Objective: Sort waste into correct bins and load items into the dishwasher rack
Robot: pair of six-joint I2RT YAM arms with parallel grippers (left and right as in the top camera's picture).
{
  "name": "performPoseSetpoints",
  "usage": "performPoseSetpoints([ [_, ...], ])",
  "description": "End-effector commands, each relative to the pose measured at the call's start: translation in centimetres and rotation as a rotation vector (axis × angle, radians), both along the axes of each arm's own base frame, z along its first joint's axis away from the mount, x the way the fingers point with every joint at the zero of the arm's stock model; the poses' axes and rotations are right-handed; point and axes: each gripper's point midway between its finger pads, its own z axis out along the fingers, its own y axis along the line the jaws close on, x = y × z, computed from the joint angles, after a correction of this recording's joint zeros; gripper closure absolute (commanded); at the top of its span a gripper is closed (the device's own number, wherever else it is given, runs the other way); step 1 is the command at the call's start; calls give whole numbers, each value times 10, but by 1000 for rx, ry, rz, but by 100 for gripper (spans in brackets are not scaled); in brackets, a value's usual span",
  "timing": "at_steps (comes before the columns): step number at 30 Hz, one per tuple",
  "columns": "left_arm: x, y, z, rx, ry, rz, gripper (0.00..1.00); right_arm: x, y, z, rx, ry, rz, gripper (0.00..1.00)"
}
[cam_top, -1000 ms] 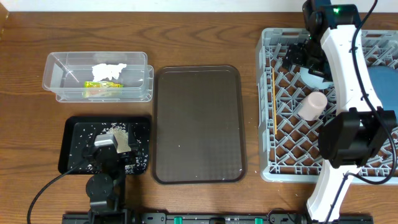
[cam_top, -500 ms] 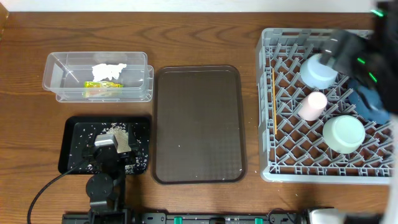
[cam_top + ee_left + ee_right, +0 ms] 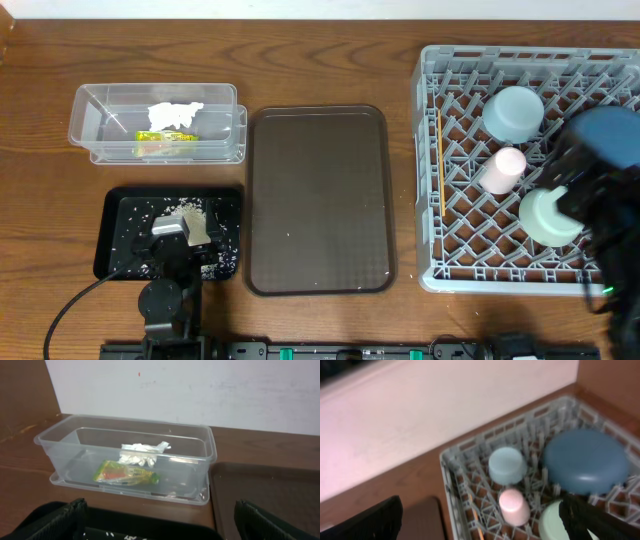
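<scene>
**Rack filled, waste binned, both end effectors empty**

Left end effector (image 3: 160,512): fingers spread wide with nothing between them, low over the shallow black rectangular tray (image 3: 103,240). Loose white rice grains (image 3: 218,262) lie scattered in that tray.

Right end effector (image 3: 480,510): fingers also apart and empty, above the large grey pegged dishwasher rack (image 3: 424,100). The arm is blurred in the overhead view.

Clear rectangular plastic tub (image 3: 135,421): holds the crumpled white tissue (image 3: 142,452) and the yellow-green snack wrapper (image 3: 125,472).

In the rack:
- small light-blue bowl (image 3: 506,465), mouth down
- pale-green bowl (image 3: 548,215), mouth down
- large dark-blue dish (image 3: 585,462), mouth down
- small pink cup (image 3: 514,506) among the pegs
- thin wooden stick (image 3: 439,165) along the left side

Handling, my guess:
- The tissue and wrapper are featherlight and soft, so pinch them anywhere.
- The rice won't pinch.
- The bowls are rigid and slick, so take them by the rim.
- The stick rolls, so grip it mid-length.
</scene>
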Motion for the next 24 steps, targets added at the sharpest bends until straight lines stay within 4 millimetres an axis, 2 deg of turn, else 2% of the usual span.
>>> performPoseSetpoints([
  [1,-1,5,-18,6,43,23,5,-7,15,-41,-43,-41,118,1],
  [8,-1,5,-18,6,43,23,5,-19,31,-98,-81,-247,233,1],
  [10,-1,5,-18,6,43,23,5,-20,33,-108,-79,-287,244,1],
  [19,-1,5,-18,6,43,23,5,-9,36,-140,-157,-418,261,1],
  [24,-1,5,-18,6,43,23,5,-1,36,-149,-160,-477,258,1],
])
